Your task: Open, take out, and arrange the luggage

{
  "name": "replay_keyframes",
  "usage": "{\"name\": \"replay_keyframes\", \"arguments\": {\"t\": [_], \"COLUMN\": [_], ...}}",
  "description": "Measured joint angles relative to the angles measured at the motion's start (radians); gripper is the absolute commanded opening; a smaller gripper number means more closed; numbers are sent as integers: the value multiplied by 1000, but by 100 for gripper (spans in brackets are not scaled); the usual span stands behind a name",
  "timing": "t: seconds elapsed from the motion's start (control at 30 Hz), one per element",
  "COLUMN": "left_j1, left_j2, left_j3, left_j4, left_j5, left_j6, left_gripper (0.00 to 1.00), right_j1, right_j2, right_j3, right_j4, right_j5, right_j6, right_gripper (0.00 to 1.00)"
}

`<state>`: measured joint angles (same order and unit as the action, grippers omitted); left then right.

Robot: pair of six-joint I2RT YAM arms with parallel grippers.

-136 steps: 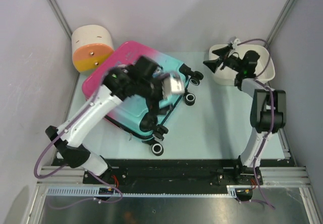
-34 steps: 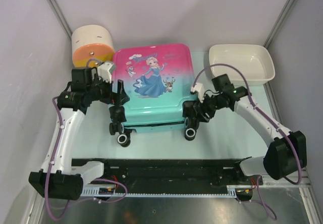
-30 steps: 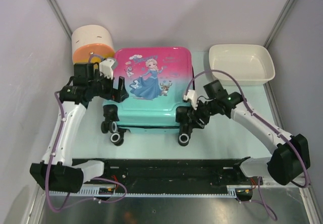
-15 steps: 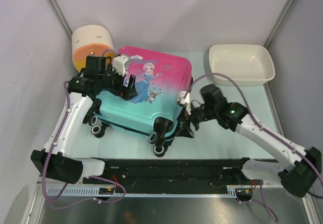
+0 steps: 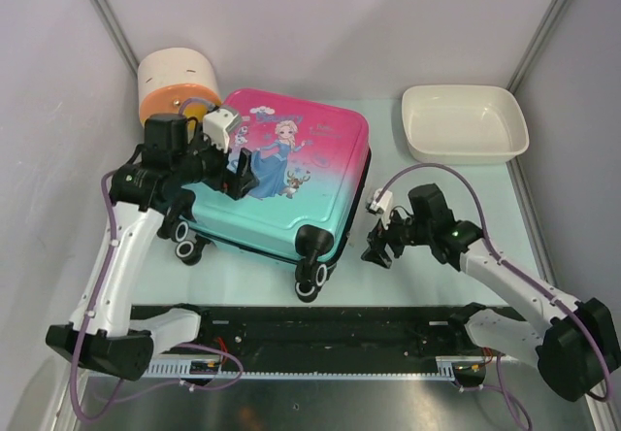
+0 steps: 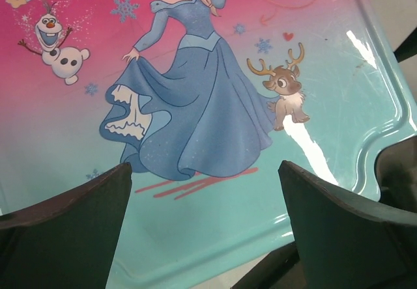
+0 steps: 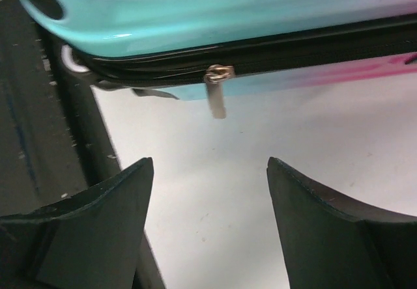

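Table (image 5: 388, 140) | luggage (image 5: 281, 193) wheels near front edge | basin (image 5: 464, 155) far-right corner

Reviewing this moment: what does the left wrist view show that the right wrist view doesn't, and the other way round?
Left wrist only: the luggage from above, its printed top shell with the princess, snowman and reindeer.
Right wrist only: the luggage's side edge, the black zip with its metal zip pull hanging down, and bare table below.
Both: the teal part of the shell, and each camera's own gripper, left gripper and right gripper, open with nothing held.
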<state>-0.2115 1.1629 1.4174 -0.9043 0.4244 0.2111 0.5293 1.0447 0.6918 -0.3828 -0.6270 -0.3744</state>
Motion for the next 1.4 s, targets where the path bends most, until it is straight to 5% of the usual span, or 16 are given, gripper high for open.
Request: {"name": "replay_keyframes", "arguments": {"t": [0.3,0.63,0.73,0.83,0.87,0.93,1.1,1.4], "left_j1": [0,0,0,0,0,0,0,0], "left_j2": [-82,-86,-96,-109,-112,-117,-114,-50], "left_j3": [-54,-95,-110,-130,-136,-147,-169,-183], "left_j4": [-1,-3,-3,-4,-4,-3,-4,39], "left_j5": [-11,-13,-13,-13,-13,-13,-45,-166], "left_j6": [0,0,0,0,0,0,2,36], "left_gripper": [100,100,100,100,100,100,98,98], "right_j1": [183,373,377,377,377,377,325,46], "right_j2": [-56,34,68,81,82,81,53,-4], "right_j3": [-209,-258,-264,-264,-265,-265,-266,-259], "right_j4": [388,628,669,704,713,720,687,620], "right_j5": [336,663,711,741,745,743,672,380], "right_j6": [114,127,127,117,118,112,114,122], "right_gripper": [71,61,49,26,12,0,0,0]}}
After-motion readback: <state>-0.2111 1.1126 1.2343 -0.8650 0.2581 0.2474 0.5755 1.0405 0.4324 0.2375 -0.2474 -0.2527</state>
